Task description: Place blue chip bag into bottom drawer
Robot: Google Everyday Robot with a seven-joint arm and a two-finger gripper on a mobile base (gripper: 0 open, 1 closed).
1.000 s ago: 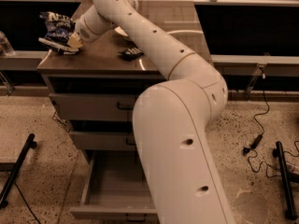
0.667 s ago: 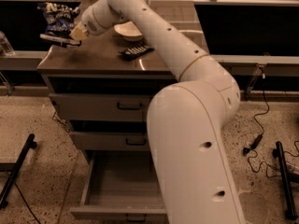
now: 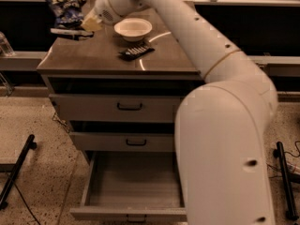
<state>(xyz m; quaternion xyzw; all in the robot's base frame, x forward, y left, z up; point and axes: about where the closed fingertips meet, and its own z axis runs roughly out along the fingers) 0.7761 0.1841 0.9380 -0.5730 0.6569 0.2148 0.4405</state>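
The blue chip bag point(image 3: 65, 7), crumpled dark-blue foil with white print, hangs in the air above the cabinet's back-left corner. My gripper point(image 3: 64, 23) is shut on it from the right, with one dark finger point(image 3: 65, 32) showing under the bag. The bottom drawer point(image 3: 126, 213) is pulled fully open below, with its pale inside bare. My white arm reaches from the lower right across the cabinet top to the bag.
A white bowl point(image 3: 133, 28) and a small dark ridged packet point(image 3: 136, 51) lie on the cabinet top point(image 3: 84, 60). The top drawer point(image 3: 117, 108) and middle drawer point(image 3: 126, 142) stand slightly open. Black stand legs point(image 3: 16, 170) rest on the floor at left and at right point(image 3: 283, 182).
The gripper has lifted the chip bag higher above the cabinet's left corner. The arm has swung aside, so the bowl and packet now show in full.
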